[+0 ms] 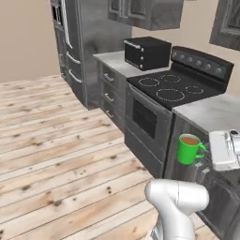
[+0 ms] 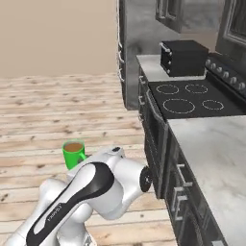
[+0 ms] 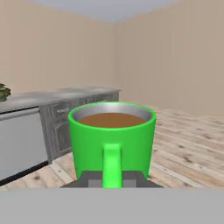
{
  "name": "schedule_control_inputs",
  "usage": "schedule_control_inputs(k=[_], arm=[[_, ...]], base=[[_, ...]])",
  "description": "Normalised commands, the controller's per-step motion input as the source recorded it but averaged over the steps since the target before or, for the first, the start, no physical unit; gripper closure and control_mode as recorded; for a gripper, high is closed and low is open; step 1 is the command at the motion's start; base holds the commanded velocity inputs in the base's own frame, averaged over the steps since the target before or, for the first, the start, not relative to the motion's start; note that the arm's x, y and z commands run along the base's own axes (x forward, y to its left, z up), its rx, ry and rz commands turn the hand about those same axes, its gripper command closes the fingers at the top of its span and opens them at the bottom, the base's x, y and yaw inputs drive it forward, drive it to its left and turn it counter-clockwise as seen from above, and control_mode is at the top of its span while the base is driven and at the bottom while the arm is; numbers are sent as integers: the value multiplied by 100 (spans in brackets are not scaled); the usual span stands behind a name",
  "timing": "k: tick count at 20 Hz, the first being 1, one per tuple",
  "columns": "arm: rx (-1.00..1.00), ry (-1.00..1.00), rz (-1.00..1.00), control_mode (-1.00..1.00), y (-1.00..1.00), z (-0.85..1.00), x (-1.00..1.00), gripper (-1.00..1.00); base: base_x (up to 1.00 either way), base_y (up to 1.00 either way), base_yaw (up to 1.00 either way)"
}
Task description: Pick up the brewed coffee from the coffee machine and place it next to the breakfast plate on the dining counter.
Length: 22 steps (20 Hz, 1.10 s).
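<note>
The brewed coffee [image 3: 112,131] is a bright green mug with brown liquid at its top, held upright in the air. My gripper [image 3: 112,180] is shut on the mug's handle, which faces the hand camera. From the left base the mug [image 1: 189,149] hangs in front of the lower cabinets, with the gripper [image 1: 206,153] at its right. From the right base the mug [image 2: 73,153] floats over the wood floor, just behind my arm. The coffee machine and the breakfast plate are out of view. A long grey counter [image 3: 52,94] stands far left; I cannot tell whether it is the dining counter.
A black stove [image 1: 176,89] and a black toaster oven [image 1: 146,52] sit on the worktop [image 2: 216,153] to my right, with a steel fridge [image 1: 77,42] beyond. Green plant leaves [image 3: 3,92] show on the distant counter. Wood floor [image 1: 56,154] stretches to the left.
</note>
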Motion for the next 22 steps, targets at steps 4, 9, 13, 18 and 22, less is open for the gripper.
schedule_control_inputs(k=[4,9,13,18,22], arm=[[0,0,0,100,0,0,0,100],[0,0,0,100,0,0,0,100],[0,0,0,100,0,0,0,100],[0,0,0,100,0,0,0,100],[0,0,0,100,0,0,0,100]], base=[[29,0,90],[43,0,85],[52,0,81],[58,5,76],[36,34,74]])
